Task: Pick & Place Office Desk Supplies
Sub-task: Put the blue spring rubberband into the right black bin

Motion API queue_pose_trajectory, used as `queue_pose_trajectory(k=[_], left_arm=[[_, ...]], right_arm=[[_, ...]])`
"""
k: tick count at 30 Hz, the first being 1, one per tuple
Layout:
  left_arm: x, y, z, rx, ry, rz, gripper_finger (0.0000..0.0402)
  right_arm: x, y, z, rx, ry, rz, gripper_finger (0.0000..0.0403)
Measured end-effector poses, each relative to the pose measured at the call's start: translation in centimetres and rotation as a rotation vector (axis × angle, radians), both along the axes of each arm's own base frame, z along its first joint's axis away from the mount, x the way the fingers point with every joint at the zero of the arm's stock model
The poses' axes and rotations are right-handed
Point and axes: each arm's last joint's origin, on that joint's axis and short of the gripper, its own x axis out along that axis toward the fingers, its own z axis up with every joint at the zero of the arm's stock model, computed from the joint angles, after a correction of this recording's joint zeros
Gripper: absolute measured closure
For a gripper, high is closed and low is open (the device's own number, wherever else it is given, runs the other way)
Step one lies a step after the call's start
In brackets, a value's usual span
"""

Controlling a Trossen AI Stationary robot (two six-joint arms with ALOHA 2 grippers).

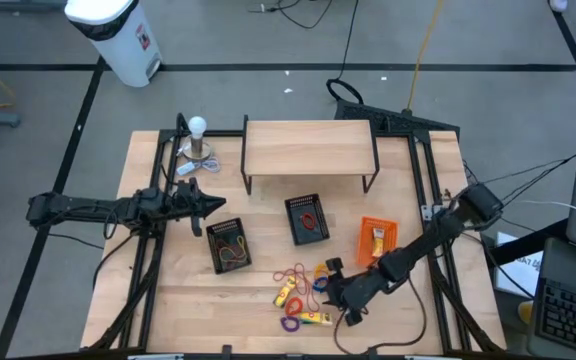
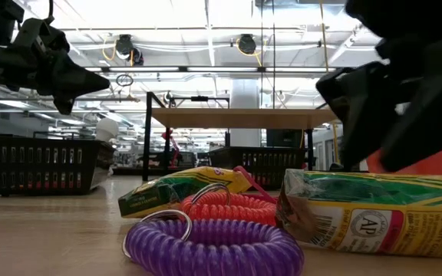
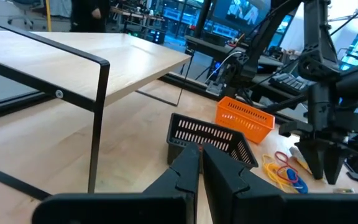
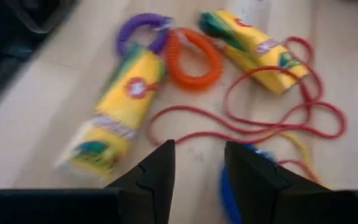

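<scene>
- My right gripper hangs low over the loose pile of supplies near the front edge of the table. Its fingers stand partly apart and I see nothing between them.
- Directly ahead of those fingers lie thin red loops. A blue loop sits just beside one fingertip.
- One yellow packet lies off to one side of the gripper, its long axis running roughly along the line of the fingers. A second yellow packet lies farther out, set at an angle.
- An orange coil and a purple coil rest between the two packets, the orange touching the nearer packet.
- My left gripper is closed and empty, well apart from the pile, near the black baskets.
- Judgement: the right arm is plainly the nearer one and should take the next pick.
</scene>
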Motion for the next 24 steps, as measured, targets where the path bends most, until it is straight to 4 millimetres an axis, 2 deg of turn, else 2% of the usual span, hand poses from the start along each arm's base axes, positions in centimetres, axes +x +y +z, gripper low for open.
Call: queue_pose_trajectory(k=[6, 18, 24], left_arm=[[0.0, 0.0, -0.1, 0.001, 0.006, 0.000, 0.0382], [0.0, 0.0, -0.2, 0.040, 0.026, -0.002, 0.0382], [0.0, 0.0, -0.2, 0.056, 0.032, -0.003, 0.0382]], right_arm=[[0.7, 0.0, -0.6, -0.129, 0.029, -0.073, 0.0275], [0.2, -0.1, -1.1, -0.110, 0.105, -0.110, 0.0276], [0.1, -0.4, -1.3, -0.094, 0.161, -0.105, 0.0291]])
